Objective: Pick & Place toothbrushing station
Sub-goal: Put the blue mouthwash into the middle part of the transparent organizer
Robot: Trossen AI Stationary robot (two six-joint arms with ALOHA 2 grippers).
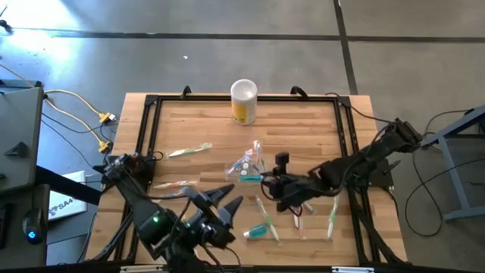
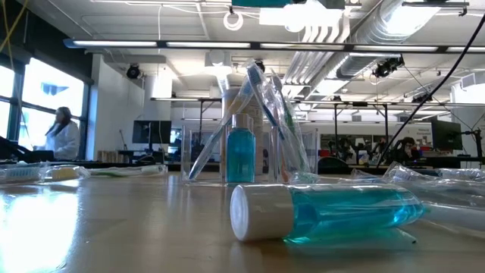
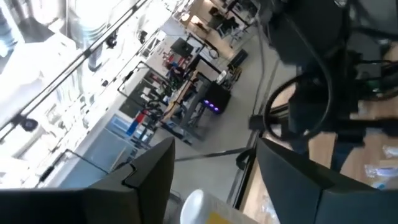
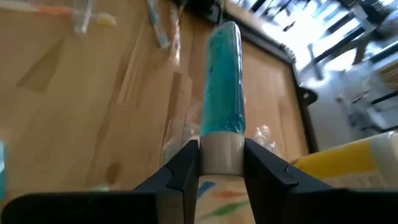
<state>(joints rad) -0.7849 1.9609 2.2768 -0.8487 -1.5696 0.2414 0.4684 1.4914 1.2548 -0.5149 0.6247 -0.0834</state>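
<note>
The toothbrushing station's clear holder (image 1: 250, 161) stands upright mid-table with pale toothbrushes and a teal bottle (image 2: 241, 155) in it. My right gripper (image 1: 265, 182) hovers just on the near side of the holder, shut on a teal tube (image 4: 224, 81) with a white cap. A second teal tube (image 1: 258, 230) lies on its side near the front edge; it fills the low view (image 2: 341, 212). My left gripper (image 1: 229, 199) hangs open above the front left of the table, nothing between its fingers (image 3: 149, 180). My right gripper pinches the tube's white cap (image 4: 222, 163) between its two fingers. The fingers come from the table's right, slanting down, and point along the tube. The teal body sticks straight out ahead of them over the wood; whether its far end touches anything, I cannot tell.
A yellow canister (image 1: 244, 101) with a white top stands at the far middle. Loose toothbrushes lie at the left (image 1: 189, 150), (image 1: 170, 184) and at the front right (image 1: 331, 216). A black frame (image 1: 148, 129) borders the wooden top.
</note>
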